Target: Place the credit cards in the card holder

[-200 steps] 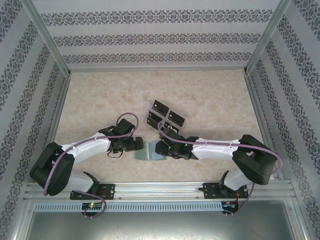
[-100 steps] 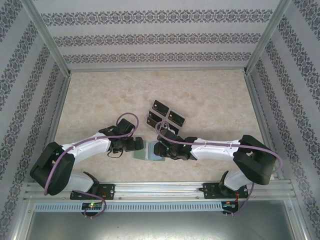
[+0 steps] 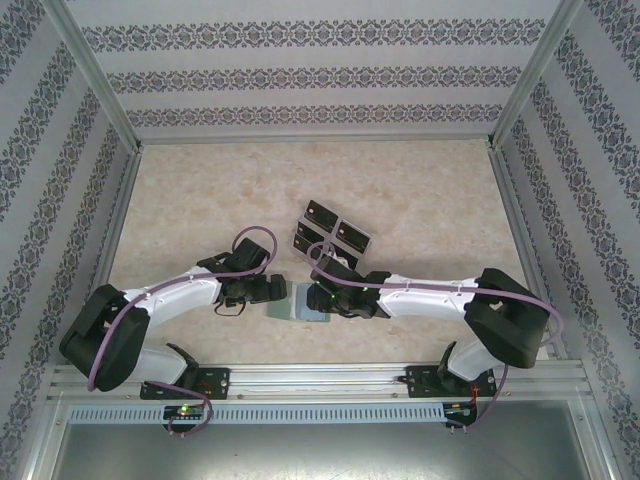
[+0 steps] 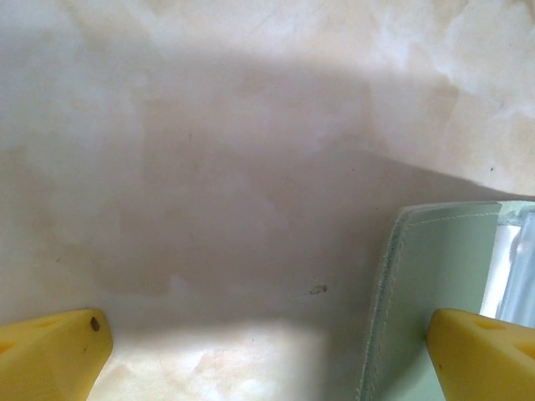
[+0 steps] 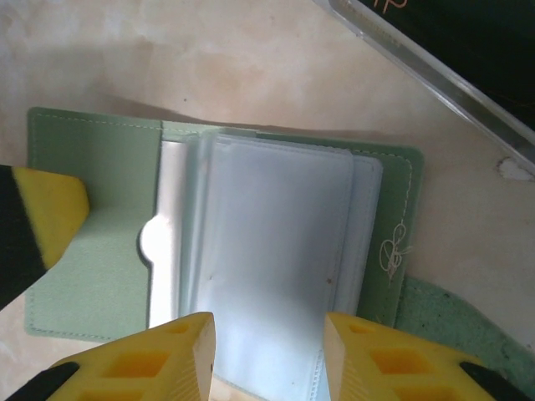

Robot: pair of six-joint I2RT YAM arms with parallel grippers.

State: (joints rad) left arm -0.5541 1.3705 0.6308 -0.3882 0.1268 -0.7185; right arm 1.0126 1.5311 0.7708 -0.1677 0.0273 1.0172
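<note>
The grey-green card holder (image 3: 288,310) lies open on the table between both grippers. Its clear inner sleeves (image 5: 276,251) lie flat. My right gripper (image 5: 269,355) hovers just over those sleeves, jaws partly open, with no card between them. My left gripper (image 4: 267,359) is wide open and low at the holder's left side. One yellow fingertip (image 5: 46,217) rests on the left cover (image 4: 430,276). The black credit cards (image 3: 332,232) lie in a clear tray behind the holder. A tray corner with a black card (image 5: 468,38) shows in the right wrist view.
The clear tray's edge (image 5: 435,75) runs close past the holder's far right corner. A darker green textured patch (image 5: 468,326) pokes out under the holder's right side. Bare marble table (image 3: 420,190) stretches beyond the tray, inside patterned walls and metal rails.
The right gripper has edged slightly left over the open holder. The left arm and the cards have not moved.
</note>
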